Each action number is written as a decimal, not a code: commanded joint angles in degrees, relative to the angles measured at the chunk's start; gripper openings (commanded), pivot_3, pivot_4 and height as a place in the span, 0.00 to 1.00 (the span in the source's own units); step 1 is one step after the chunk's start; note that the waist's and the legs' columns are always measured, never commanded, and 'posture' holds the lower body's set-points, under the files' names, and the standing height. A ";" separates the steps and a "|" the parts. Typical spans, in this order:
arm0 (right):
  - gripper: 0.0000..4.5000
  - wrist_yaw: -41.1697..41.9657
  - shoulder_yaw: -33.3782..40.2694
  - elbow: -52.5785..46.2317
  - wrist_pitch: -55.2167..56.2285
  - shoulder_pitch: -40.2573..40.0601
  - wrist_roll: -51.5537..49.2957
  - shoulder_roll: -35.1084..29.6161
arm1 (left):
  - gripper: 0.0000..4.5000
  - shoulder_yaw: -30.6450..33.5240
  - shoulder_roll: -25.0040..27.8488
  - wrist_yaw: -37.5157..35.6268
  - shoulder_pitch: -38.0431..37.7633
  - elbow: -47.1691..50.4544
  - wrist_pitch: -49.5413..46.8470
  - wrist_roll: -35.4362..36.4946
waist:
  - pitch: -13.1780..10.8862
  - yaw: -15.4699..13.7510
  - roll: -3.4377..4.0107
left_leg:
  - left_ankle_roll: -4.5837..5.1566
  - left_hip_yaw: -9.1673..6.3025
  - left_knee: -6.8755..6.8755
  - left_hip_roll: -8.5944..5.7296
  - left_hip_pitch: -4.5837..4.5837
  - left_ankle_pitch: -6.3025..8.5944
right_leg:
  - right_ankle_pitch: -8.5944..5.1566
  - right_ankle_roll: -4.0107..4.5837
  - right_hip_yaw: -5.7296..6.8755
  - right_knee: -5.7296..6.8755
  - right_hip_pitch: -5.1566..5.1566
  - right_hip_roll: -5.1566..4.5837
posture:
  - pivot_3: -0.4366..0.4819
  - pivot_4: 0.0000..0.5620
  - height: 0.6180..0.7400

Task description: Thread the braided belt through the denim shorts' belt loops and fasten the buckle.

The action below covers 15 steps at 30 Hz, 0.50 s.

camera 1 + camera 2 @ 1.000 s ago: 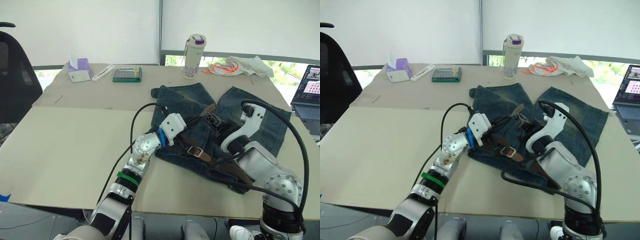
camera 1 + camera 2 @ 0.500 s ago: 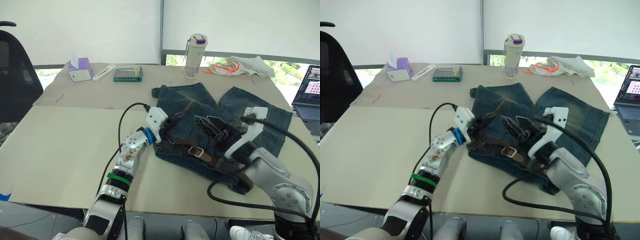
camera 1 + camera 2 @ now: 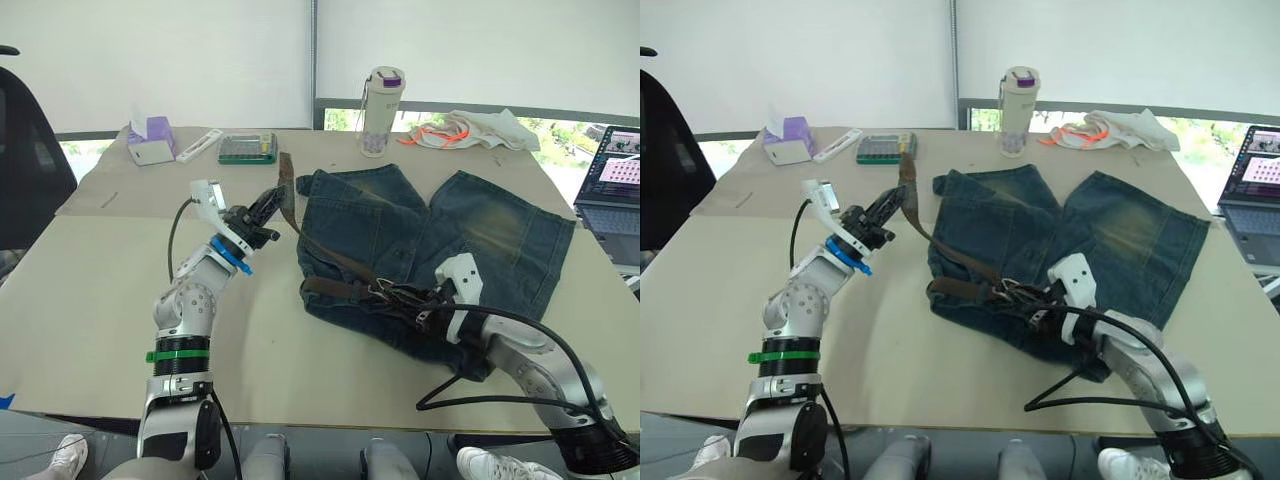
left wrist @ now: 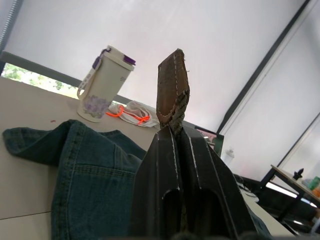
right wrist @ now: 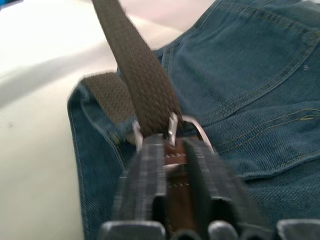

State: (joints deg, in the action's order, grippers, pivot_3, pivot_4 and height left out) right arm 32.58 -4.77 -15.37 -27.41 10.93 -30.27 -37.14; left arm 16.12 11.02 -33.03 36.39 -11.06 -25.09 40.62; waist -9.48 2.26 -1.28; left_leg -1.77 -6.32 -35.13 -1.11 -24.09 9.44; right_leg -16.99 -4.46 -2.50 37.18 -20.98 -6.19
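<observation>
White blinds and a strip of window close off the far side of a wide beige table [image 3: 90, 300], where the denim shorts [image 3: 470, 225] lie spread flat with the legs pointing away toward a pale bottle [image 3: 378, 98] with a purple lid and a white cloth [image 3: 480, 130] with orange cord. To the robot's left of the shorts, the left gripper [image 3: 272, 208] is raised above the table, its two black fingers pressed together on the tip of the braided belt [image 3: 325, 250]; in the left wrist view that brown tip [image 4: 172, 90] stands up just beyond the fingertips. From there the strap slopes down across the near leg of the shorts to the waistband. At the waistband, the right gripper [image 3: 420, 300] lies low over the denim with its fingers closed on the leather end next to the buckle [image 5: 172, 130], whose silver frame sits just ahead of the fingertips with the woven strap passing through it. A second stretch of belt lies along the waistband edge. Near the table's far left edge sit a tissue box [image 3: 148, 140], a white remote [image 3: 205, 143] and a green case with a clear lid. A laptop [image 3: 610, 170] stands open at the right edge.
</observation>
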 commanded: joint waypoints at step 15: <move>0.01 9.20 3.68 5.47 -3.46 11.05 1.17 0.84 | 0.00 -4.89 1.80 -2.51 -5.39 7.68 -2.26 -0.83 | -0.02 0.13 0.00 | -0.08 0.02 0.04 0.00 -0.02 -0.05 | 0.06 0.10 -0.04 0.01 -0.06 -0.01 | 0.48 0.27 1.00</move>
State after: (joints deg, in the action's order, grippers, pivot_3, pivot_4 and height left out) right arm 41.06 -2.95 -9.55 -30.27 20.64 -28.30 -35.68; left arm 10.34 12.05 -34.52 29.69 -3.57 -28.66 39.57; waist -9.49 2.39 -1.28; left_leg -1.85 -6.31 -35.07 -1.10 -24.10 9.39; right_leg -16.92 -4.35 -2.53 37.20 -21.04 -6.19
